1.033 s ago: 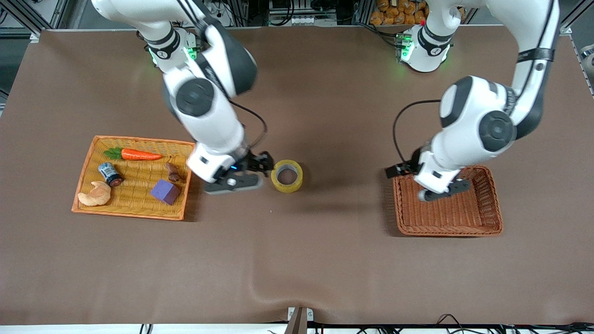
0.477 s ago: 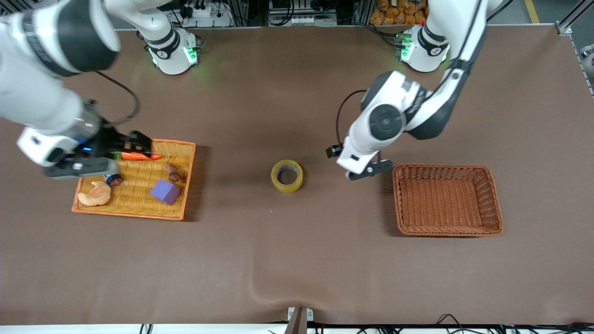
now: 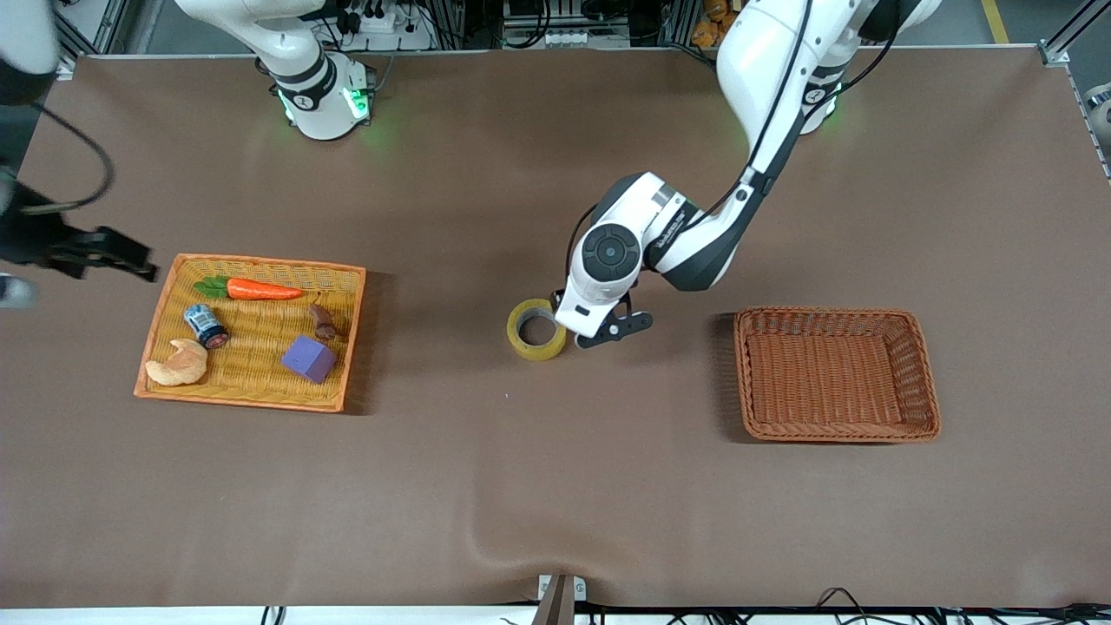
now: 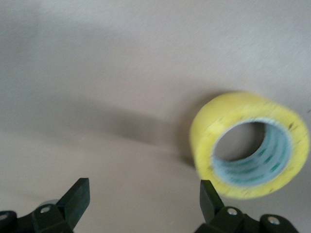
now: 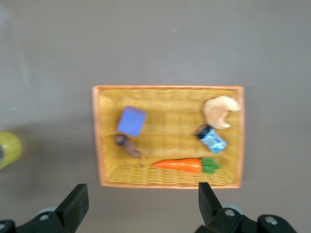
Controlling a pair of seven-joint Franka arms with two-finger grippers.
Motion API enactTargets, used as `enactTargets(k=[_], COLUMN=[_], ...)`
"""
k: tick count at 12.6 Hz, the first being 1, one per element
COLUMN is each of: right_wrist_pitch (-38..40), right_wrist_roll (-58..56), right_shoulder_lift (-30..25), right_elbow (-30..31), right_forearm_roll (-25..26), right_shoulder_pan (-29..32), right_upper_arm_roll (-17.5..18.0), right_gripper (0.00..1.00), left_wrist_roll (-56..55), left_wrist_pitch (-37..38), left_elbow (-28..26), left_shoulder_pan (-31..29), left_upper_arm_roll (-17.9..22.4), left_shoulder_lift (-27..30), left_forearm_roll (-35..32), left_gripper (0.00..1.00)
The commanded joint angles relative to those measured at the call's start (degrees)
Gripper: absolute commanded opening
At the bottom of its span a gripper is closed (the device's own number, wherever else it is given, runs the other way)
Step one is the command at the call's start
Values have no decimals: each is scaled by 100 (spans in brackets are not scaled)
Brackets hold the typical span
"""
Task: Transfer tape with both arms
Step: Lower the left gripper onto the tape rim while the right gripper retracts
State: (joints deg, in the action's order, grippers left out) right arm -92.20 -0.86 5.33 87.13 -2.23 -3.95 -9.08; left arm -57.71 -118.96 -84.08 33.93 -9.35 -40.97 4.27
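Note:
The tape (image 3: 536,330), a yellowish roll with a grey core, lies flat in the middle of the table. My left gripper (image 3: 592,335) is low beside it, on the side toward the left arm's end. In the left wrist view the tape (image 4: 250,145) is just ahead of the open, empty left gripper (image 4: 143,201), off to one finger's side and not between the fingers. My right gripper (image 3: 130,260) is up in the air at the right arm's end. The right wrist view shows it (image 5: 142,204) open and empty over the table beside the yellow tray, with the tape (image 5: 7,149) at the picture's edge.
The yellow wicker tray (image 3: 252,260) holds a carrot (image 3: 260,290), a small can (image 3: 206,325), a croissant toy (image 3: 178,363), a purple block (image 3: 309,358) and a small brown piece (image 3: 324,322). An empty brown basket (image 3: 838,434) stands toward the left arm's end.
My right gripper has left the tape and swung up and away past the yellow tray. My left gripper has moved from over the brown basket to beside the tape. The tape has not moved.

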Motion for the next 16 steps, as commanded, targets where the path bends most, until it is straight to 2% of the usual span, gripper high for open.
enactTargets(k=[1, 3, 5, 11, 12, 13, 14, 16], right_wrist_pitch=[61, 114, 149, 167, 167, 115, 132, 123], right_wrist_roll=[-231, -231, -12, -2, -28, -28, -28, -28], right_shoulder_lift=[-93, -163, -129, -102, -93, -84, -76, -76], right_elbow=[-38, -38, -29, -38, -38, -38, -56, -56], right_forearm_roll=[-48, -40, 30, 30, 30, 13, 13, 56], right_shoulder_pan=[96, 97, 140, 132, 158, 167, 123, 79], right_upper_arm_roll=[-129, -130, 124, 108, 99, 99, 116, 134], right_gripper=[100, 100, 100, 100, 100, 100, 100, 100], left_wrist_roll=[-301, -512, -636, -891, -917, -1022, -997, -1005], left_wrist_pitch=[-494, -916, -1015, -1524, -1559, -1560, -1560, -1560], left_elbow=[208, 208, 208, 208, 208, 208, 199, 181], left_shoulder_pan=[227, 298, 359, 562, 588, 588, 588, 597], left_upper_arm_roll=[82, 117, 117, 170, 170, 196, 205, 196], left_shoulder_lift=[-261, -393, -507, -815, -833, -842, -842, -842], left_forearm_roll=[-155, -269, -391, -813, -866, -875, -902, -1208], left_gripper=[100, 100, 100, 100, 87, 34, 4, 0])
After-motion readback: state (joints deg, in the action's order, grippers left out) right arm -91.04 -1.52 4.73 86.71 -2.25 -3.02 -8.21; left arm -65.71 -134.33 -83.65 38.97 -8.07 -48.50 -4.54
